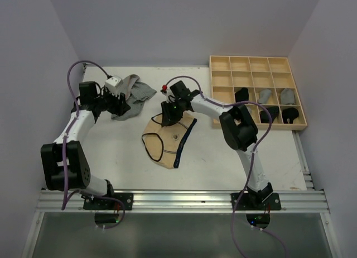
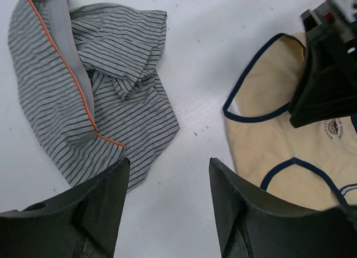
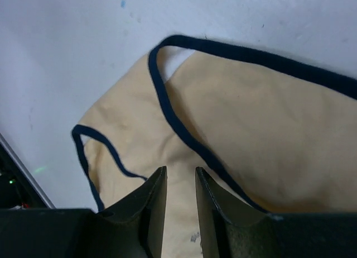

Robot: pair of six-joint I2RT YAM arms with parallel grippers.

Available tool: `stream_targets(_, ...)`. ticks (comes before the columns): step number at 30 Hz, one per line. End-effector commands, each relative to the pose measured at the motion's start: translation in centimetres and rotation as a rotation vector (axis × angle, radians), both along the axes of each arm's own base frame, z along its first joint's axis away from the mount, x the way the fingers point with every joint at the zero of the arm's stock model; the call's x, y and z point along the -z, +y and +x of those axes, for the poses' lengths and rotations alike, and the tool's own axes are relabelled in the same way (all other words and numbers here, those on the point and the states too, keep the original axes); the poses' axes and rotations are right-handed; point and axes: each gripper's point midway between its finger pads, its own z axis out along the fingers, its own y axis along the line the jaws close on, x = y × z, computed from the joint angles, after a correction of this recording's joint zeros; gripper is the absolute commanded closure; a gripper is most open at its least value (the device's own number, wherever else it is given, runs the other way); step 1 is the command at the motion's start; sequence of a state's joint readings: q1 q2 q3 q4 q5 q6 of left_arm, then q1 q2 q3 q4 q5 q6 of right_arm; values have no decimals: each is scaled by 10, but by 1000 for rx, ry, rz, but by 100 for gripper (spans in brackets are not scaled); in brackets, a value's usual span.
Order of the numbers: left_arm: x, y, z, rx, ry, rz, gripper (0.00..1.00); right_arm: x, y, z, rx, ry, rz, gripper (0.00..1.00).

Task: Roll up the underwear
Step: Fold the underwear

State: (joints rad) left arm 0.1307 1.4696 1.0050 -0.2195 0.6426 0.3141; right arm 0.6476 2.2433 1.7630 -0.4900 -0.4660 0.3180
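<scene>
- On the left side of the table (image 1: pixel 223 163), the left gripper (image 1: pixel 124 106) (image 2: pixel 167 168) hangs well above bare tabletop. Its two fingers (image 2: pixel 95 208) are spread wide with nothing between them.
- Just beyond it lies the grey striped underwear (image 1: pixel 136 93) (image 2: pixel 111 101), crumpled in a loose heap at the far left of the table. An orange line runs along its band, and it touches neither gripper.
- Near the middle, the tan underwear (image 1: pixel 167 143) (image 2: pixel 268 141) (image 3: pixel 251 129) lies spread flat with its dark trim curling in loops. It sits apart from the striped piece, with a strip of white table between them.
- At the tan piece's far edge, the right gripper (image 1: pixel 169 117) (image 3: pixel 178 174) is down on the cloth. Its fingers are drawn close with only a narrow slit between them; I cannot tell whether they are pinching the fabric.
- At the far right, the wooden grid tray (image 1: pixel 257 57) holds five small bundles in its nearer rows: one of the black bundles (image 1: pixel 241 94) and two grey bundles (image 1: pixel 265 95) in one row, two more black ones in the row nearest the arms.
</scene>
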Motion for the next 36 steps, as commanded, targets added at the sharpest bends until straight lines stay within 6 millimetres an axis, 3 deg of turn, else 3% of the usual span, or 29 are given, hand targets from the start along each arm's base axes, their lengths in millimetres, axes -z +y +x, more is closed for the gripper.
stream_targets(1,-14,-6,-8,26,-47,-26,37,12,29,-9,14,85,52,69)
stream_targets(3,-8,-6,-14,29,-33,-21,37,31,37,-23,-10,123,25,69)
stream_targets(6,-2,-6,-22,32,-16,-16,37,44,46,-42,-75,160,-8,70)
stream_targets(12,14,-12,-40,70,33,-31,37,27,50,-65,-257,102,-26,71)
stream_targets(16,22,-19,-43,113,57,-56,39,-10,47,-65,-259,0,43,63)
stream_targets(17,24,-20,-42,124,70,-64,40,-42,47,-59,-244,-57,86,61)
stream_targets(18,24,-22,-40,143,69,-69,40,-54,47,-53,-230,-95,112,57)
stream_targets(21,21,-28,-29,186,74,-96,40,-89,26,-29,-137,-156,136,51)
stream_targets(24,25,-41,-17,238,84,-69,41,-98,-7,3,-16,-164,120,49)
stream_targets(25,28,-44,-9,242,90,-50,41,-92,-25,16,35,-159,82,49)
stream_targets(30,38,-83,8,296,109,-39,41,-57,-71,37,140,-147,-86,49)
stream_targets(31,36,-87,15,298,98,-35,42,-50,-76,37,144,-142,-109,49)
stream_targets(36,65,-120,22,346,160,-35,45,-18,-92,37,157,-101,-172,50)
